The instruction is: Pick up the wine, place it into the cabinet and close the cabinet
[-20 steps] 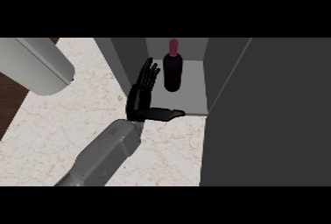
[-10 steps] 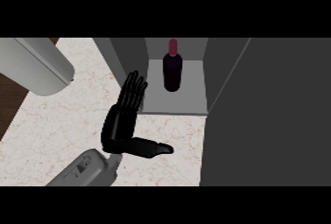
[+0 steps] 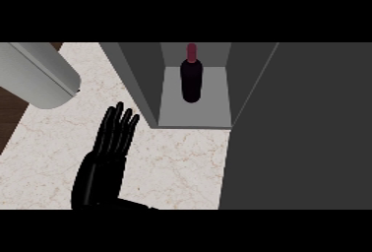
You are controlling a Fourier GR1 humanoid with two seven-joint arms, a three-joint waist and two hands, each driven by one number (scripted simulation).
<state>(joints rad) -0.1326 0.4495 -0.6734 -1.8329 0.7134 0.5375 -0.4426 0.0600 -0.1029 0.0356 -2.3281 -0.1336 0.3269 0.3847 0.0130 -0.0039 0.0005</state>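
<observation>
In the head view, the wine (image 3: 191, 78) is being seen standing inside the cabinet (image 3: 138, 78), on its pale grey floor and well back from the front edge. The bottle is shaped as a dark, smooth cylinder narrowing to a slim neck, and the neck is being topped by a dull red cap. The cabinet is being shown as a plain box of flat matte grey panels with straight edges. Its door (image 3: 305, 128) is being held open at the right, and it is being seen as one broad, dark grey, featureless slab covering the right of the view.

The counter (image 3: 181, 162) is being shown as pale, cream stone, veined faintly in brown like marble. The left hand (image 3: 102, 167) is being held over it, below and left of the cabinet and well apart from the bottle; it is glossy black, its fingers are being kept straight and close together, pointing up the view, and nothing is being grasped. The right hand is not being shown.

At the upper left, a large, smooth, light grey rounded body (image 3: 36, 74) is being seen above the counter's edge.
</observation>
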